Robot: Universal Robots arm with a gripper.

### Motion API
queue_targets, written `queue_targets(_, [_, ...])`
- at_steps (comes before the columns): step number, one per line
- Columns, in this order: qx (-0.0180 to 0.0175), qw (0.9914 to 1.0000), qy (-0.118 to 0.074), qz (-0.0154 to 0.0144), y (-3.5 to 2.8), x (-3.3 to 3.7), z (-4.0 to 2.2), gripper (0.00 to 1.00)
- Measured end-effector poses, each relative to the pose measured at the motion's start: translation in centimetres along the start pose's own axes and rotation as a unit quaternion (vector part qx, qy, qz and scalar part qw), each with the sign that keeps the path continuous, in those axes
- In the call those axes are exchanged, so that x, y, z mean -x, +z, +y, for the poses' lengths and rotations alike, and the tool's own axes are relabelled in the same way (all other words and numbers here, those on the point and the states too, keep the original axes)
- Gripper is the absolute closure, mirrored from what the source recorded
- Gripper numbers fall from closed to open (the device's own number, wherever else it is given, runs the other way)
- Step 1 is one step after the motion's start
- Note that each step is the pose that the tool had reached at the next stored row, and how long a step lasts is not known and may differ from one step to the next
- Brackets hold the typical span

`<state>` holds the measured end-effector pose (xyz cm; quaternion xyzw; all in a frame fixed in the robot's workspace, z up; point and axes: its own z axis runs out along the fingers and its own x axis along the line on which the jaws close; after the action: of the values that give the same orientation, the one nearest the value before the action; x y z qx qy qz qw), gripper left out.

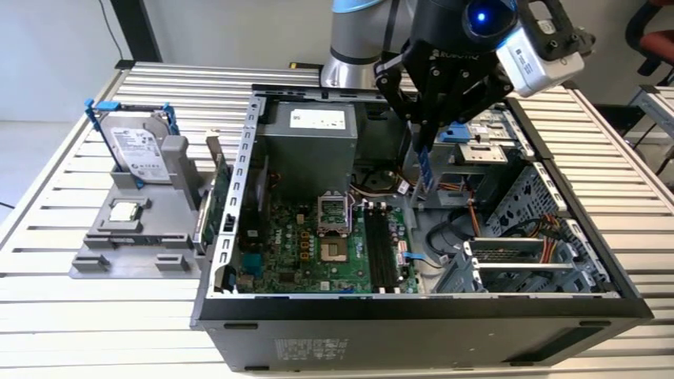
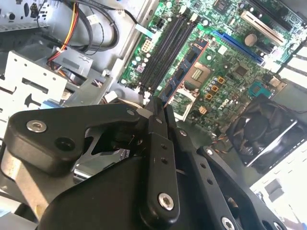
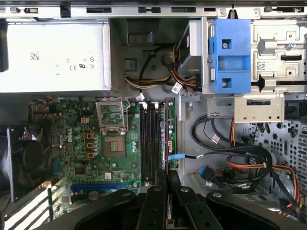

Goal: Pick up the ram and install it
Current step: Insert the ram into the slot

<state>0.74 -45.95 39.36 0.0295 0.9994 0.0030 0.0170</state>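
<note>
We hold the ram [image 1: 425, 172] over the open computer case [image 1: 421, 314].
Our gripper [image 1: 424, 140] pinches the ram's long upper edge; it hangs upright above the memory slots [image 1: 384, 249].

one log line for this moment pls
gripper: shut on ram | ram: held upright above open computer case | memory slots: ram not yet seated

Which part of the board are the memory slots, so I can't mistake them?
Look inside the open computer case, at the green motherboard on its floor. The memory slots are the long black rails beside the square processor socket, on the exterior view's right of it. They run side by side as thin strips, whereas the socket is square.
</note>
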Motion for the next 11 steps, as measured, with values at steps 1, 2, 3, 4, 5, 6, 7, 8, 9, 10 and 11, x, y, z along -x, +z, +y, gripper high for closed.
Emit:
queue_targets(1, [-0.0002,0.99998,0.007,0.0000,0.00,0.00,0.00,1.00])
queue_targets(2, [-0.0004,0.99993,0.012,-0.0001,0.00,0.00,0.00,1.00])
queue_targets(3, [-0.0006,0.99987,0.016,-0.0001,0.00,0.00,0.00,1.00])
queue_targets(4, [-0.0007,0.99977,0.021,-0.0001,0.00,0.00,0.00,1.00])
queue_targets(5, [-0.0010,0.99961,0.028,-0.0002,0.00,0.00,0.00,1.00])
queue_targets(6, [-0.0012,0.99937,0.035,-0.0002,-0.01,0.00,0.00,1.00])
queue_targets(7, [-0.0015,0.99901,0.044,-0.0003,0.00,0.00,0.00,1.00])
queue_targets(8, [-0.0018,0.99862,0.052,-0.0004,0.00,0.00,0.00,1.00])
queue_targets(9, [-0.0020,0.99817,0.060,-0.0004,0.00,0.00,0.00,1.00])
queue_targets(10, [-0.0023,0.99765,0.069,-0.0004,-0.01,0.00,0.00,1.00])
queue_targets(11, [-0.0026,0.99700,0.077,-0.0005,0.00,0.00,0.00,1.00])
